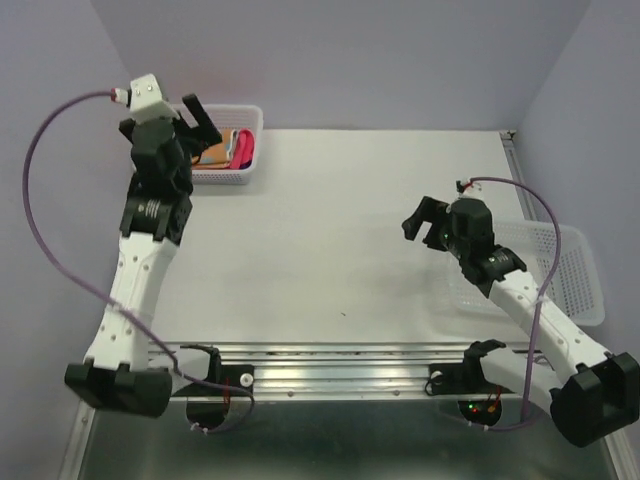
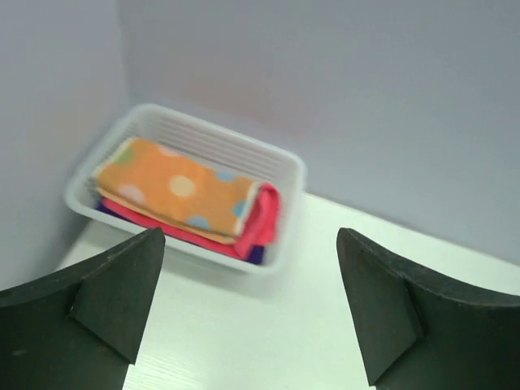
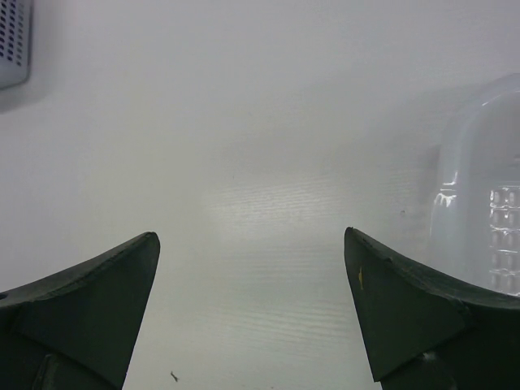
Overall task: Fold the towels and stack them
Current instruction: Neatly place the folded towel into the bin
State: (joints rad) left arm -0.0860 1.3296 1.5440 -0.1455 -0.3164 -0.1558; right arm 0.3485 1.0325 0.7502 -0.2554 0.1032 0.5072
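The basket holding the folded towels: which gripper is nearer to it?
Left. The left gripper hangs open high up, short of that basket; the right gripper is far across the table.

White-shelled arms (image 1: pixel 135 290) with black joints, black wedge-shaped jaws and looping purple cables (image 1: pixel 88 97).

A white plastic mesh basket (image 2: pixel 213 136) sits in the far left corner of the flat white table (image 1: pixel 330 230). In it, an orange spotted towel (image 2: pixel 175 191) lies on a pink-red towel (image 2: pixel 264 215), with a deep purple towel (image 2: pixel 254 254) lowest. A second white mesh basket (image 1: pixel 575 280) lies at the table's right edge.
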